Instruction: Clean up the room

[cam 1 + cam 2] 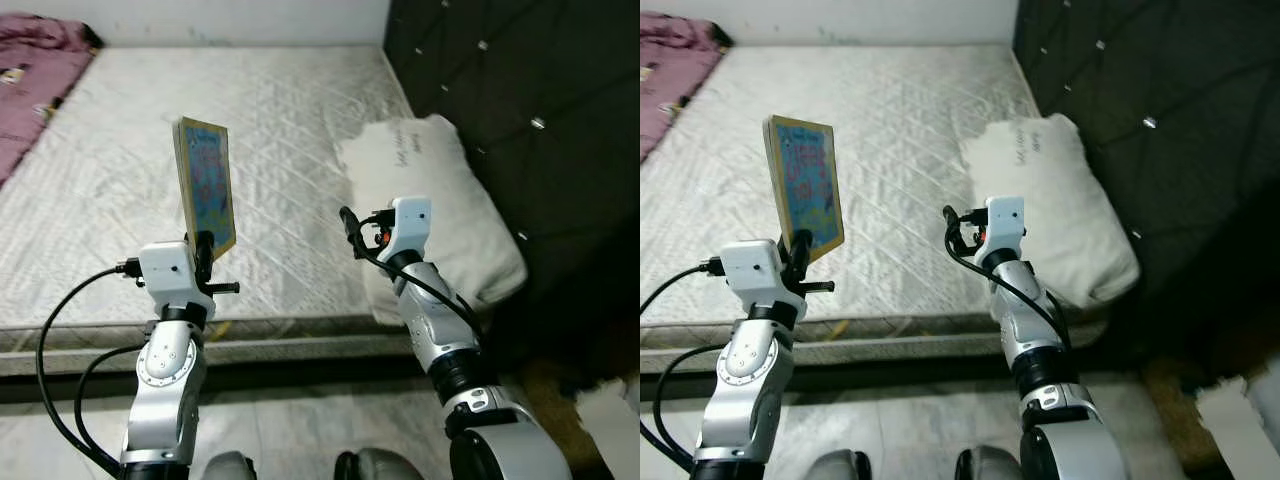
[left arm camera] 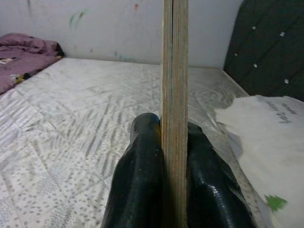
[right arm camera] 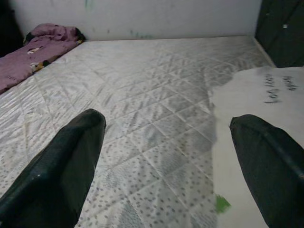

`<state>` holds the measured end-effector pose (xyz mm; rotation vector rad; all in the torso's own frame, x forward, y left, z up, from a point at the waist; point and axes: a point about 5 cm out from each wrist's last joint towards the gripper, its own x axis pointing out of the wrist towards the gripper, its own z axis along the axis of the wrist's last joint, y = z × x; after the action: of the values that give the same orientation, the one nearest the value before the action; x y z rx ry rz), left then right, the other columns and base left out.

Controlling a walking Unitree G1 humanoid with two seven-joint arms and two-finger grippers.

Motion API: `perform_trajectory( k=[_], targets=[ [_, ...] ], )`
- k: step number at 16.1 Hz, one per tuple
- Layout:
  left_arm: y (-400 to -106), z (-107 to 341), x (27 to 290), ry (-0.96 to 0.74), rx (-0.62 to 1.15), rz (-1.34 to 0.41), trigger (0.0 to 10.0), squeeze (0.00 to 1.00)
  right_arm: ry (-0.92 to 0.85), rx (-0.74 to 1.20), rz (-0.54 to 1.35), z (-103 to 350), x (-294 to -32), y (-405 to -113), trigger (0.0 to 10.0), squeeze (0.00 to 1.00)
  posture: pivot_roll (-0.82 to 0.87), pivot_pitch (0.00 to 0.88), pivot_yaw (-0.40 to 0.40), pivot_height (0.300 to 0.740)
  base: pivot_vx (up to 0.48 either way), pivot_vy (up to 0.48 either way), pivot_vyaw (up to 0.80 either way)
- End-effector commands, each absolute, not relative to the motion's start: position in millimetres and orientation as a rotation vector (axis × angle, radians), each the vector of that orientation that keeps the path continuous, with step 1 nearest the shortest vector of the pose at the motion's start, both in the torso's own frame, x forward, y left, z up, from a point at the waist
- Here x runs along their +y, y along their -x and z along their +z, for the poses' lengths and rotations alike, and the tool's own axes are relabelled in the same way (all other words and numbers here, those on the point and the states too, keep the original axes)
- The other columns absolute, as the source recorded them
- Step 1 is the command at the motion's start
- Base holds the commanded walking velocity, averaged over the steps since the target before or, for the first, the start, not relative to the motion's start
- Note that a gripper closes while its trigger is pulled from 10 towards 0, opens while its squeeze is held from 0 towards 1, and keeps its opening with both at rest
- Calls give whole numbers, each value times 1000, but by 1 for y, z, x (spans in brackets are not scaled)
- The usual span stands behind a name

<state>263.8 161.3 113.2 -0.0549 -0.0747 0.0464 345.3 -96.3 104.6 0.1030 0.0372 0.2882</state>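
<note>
A thin picture book (image 1: 206, 184) with a colourful cover stands upright in my left gripper (image 1: 203, 250), held above the near edge of the bare white mattress (image 1: 120, 180). The left wrist view shows the book's edge (image 2: 174, 95) pinched between two black fingers (image 2: 142, 180). My right gripper (image 1: 352, 232) hovers above the mattress beside a white pillow (image 1: 430, 200). Its black fingers (image 3: 61, 166) are spread wide with nothing between them.
A purple blanket (image 1: 35, 70) lies bunched at the far left of the bed. A dark tufted headboard (image 1: 520, 100) runs along the right side. The white wall (image 1: 200, 20) is behind the bed. Grey floor (image 1: 300, 420) lies below my arms.
</note>
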Motion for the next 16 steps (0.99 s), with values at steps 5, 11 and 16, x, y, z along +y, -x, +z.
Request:
perform_trajectory(
  k=[5,11,16],
  targets=[
    [-264,125,164,51,-132,46,10000,0,-99,27,301,108,-91,-346,10000,0,-45,95,-7,740,332,0,0],
    [-264,125,162,57,-136,32,10000,0,-95,26,302,108,-91,-346,10000,0,-43,92,-8,740,308,0,0],
    [-266,122,162,13,-99,85,10000,0,-93,27,300,107,-93,-346,10000,0,-42,96,-10,740,50,0,0]
  ],
)
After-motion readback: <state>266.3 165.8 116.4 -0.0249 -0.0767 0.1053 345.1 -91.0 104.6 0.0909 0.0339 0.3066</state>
